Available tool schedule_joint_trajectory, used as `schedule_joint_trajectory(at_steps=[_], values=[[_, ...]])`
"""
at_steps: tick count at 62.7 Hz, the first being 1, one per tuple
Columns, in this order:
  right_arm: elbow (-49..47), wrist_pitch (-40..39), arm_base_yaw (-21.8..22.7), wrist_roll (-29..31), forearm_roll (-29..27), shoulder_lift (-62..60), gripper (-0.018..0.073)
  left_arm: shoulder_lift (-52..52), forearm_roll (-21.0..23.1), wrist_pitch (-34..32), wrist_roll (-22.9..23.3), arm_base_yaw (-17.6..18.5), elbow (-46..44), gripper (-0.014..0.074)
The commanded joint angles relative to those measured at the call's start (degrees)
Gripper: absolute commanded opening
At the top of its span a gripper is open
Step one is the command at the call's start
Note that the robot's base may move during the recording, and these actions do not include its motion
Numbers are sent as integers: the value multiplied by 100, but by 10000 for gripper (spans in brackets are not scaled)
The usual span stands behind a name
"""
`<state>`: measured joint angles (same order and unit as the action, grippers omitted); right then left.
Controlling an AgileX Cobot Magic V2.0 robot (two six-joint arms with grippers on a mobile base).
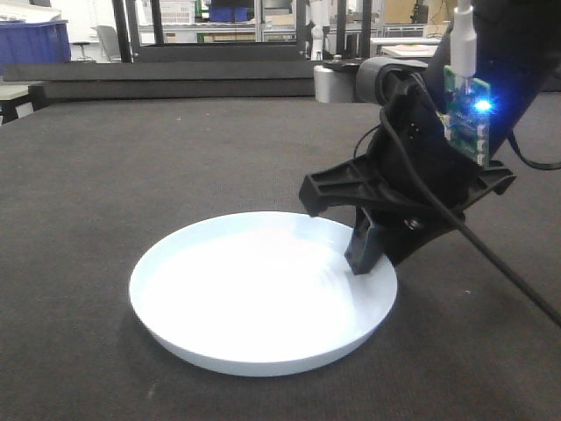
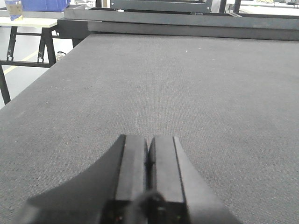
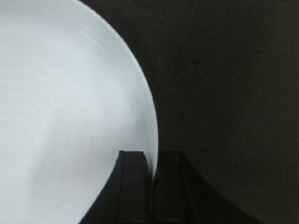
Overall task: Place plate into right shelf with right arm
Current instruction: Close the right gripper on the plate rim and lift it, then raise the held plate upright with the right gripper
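The round white plate (image 1: pixel 254 294) lies flat on the dark grey table. My right gripper (image 1: pixel 372 259) is down at the plate's right rim, one finger inside the rim and one outside, shut on the rim. In the right wrist view the plate (image 3: pixel 65 107) fills the left side and the right gripper (image 3: pixel 153 161) clamps its edge between both black fingers. The right arm (image 1: pixel 438 158) carries a green circuit board with a blue light. My left gripper (image 2: pixel 148 149) is shut and empty, raised over bare table. The right shelf is out of view.
The dark grey table surface (image 1: pixel 131 175) spreads all round the plate. A black bar (image 1: pixel 166 83) runs along the table's far edge. Blue bins (image 1: pixel 35 44) and racks stand far behind. A side table (image 2: pixel 28 23) stands past the left edge.
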<state>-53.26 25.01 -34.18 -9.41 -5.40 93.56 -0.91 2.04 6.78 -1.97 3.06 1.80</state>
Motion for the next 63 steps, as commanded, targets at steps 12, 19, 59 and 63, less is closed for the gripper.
schedule_joint_trajectory(at_steps=[12,19,59,63], values=[[-160,232,354,52,89,-527,64,-36,35,-492,16,-4,57,-47],[-144,505,585,52,89,-1076,64,-36,35,-492,16,-4,57,-47],[1139,585,668,52,666,-6647,64,-36,35,-492,16,-4,57,-47],[1291,585,668,52,797,-7220,64,-36,35,-492,16,-4,57,-47]])
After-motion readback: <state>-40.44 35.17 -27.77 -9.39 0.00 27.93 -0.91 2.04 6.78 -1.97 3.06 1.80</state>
